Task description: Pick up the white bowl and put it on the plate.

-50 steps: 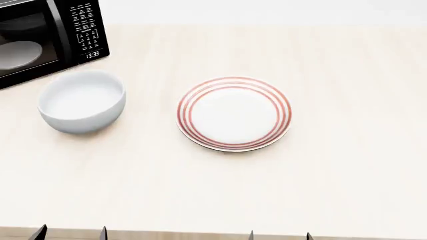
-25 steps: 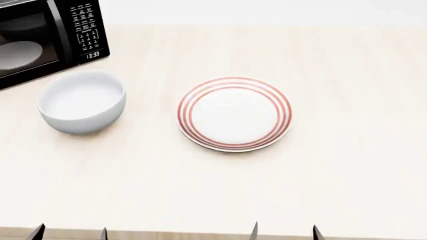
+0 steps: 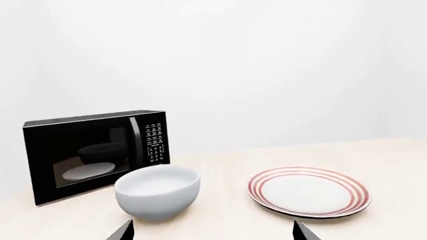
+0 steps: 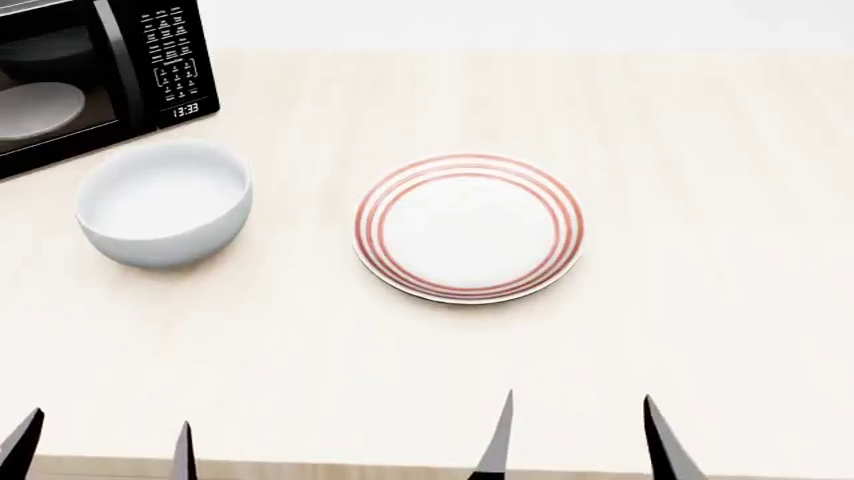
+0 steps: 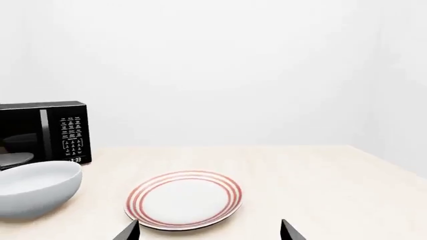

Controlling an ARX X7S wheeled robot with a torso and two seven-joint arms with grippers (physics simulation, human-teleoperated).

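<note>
The white bowl stands upright and empty on the pale wooden table, left of the plate, a shallow white plate with red rings. Both also show in the left wrist view, the bowl and the plate, and in the right wrist view, the bowl and the plate. My left gripper is open and empty at the table's near edge, well short of the bowl. My right gripper is open and empty, near the edge in front of the plate.
A black microwave with a pale glass disc inside stands at the back left, just behind the bowl. The table's near edge runs along the bottom of the head view. A plain white wall lies behind.
Both grippers have moved forward over the table's near edge, the right one further than the left. The bowl and plate have not moved.
</note>
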